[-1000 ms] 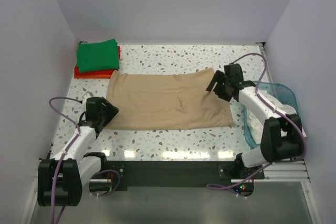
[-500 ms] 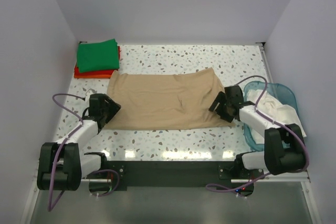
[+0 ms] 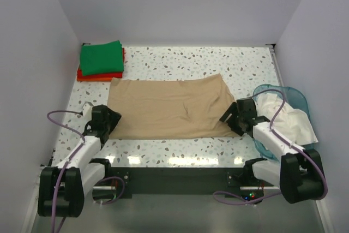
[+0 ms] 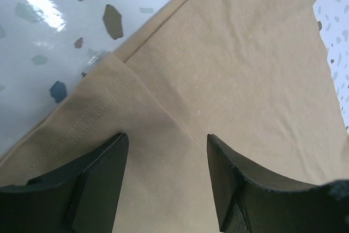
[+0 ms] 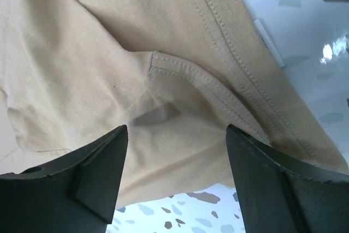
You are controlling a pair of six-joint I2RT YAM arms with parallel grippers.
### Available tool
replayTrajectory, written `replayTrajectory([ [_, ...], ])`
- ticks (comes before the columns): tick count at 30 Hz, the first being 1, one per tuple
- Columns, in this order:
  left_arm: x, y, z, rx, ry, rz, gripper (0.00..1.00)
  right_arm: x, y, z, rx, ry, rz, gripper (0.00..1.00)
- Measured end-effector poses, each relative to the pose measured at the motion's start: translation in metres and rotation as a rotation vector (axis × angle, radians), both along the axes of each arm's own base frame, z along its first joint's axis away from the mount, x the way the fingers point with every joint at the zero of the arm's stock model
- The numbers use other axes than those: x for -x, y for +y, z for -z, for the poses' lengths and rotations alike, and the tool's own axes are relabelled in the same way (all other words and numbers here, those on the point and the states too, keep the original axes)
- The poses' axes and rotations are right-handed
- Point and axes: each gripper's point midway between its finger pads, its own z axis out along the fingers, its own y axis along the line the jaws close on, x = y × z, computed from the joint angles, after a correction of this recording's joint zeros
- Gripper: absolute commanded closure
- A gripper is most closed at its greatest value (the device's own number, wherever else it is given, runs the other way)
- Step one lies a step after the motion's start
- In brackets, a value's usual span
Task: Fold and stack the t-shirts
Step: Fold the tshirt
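Both grippers have their jaws apart and hold nothing. The left gripper (image 3: 107, 121) is low over the near-left corner of the tan-beige t-shirt (image 3: 169, 107), and the right gripper (image 3: 235, 117) is over its near-right corner. Both arms stretch forward, low. The shirt lies spread on the table (image 3: 180, 61). Whether the fingertips touch the cloth cannot be told.

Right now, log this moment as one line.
tan shirt: flat on table | left gripper: open over its near-left corner | right gripper: open over its near-right corner | green shirt: folded atop red shirt
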Motion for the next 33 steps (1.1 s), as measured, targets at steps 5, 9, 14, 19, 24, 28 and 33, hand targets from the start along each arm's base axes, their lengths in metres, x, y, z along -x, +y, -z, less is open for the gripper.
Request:
replayTrajectory([
  [5,0.015,0.006,0.0,-0.006,0.004,-0.04,0.33,0.02,0.0,-0.001,-0.015,0.006,-0.004,0.23],
  [9,0.025,0.008,-0.001,-0.006,0.006,-0.056,0.28,0.043,-0.002,-0.002,-0.028,0.02,-0.012,0.22],
  [14,0.038,0.007,-0.003,0.001,0.018,-0.059,0.25,0.066,-0.004,-0.015,-0.044,-0.005,-0.025,0.19],
  [19,0.032,0.009,-0.032,-0.025,0.015,-0.046,0.24,0.052,0.004,-0.049,-0.044,-0.07,-0.111,0.18],
  [24,-0.031,0.026,-0.112,-0.156,-0.065,-0.044,0.33,-0.027,0.026,-0.107,-0.025,-0.162,-0.251,0.18],
  [28,-0.083,0.04,-0.136,-0.281,-0.042,-0.026,0.45,-0.093,0.047,-0.124,-0.023,-0.222,-0.345,0.19],
  [33,-0.126,0.05,-0.113,-0.385,0.087,0.026,0.53,-0.142,0.059,-0.111,0.002,-0.204,-0.415,0.2],
])
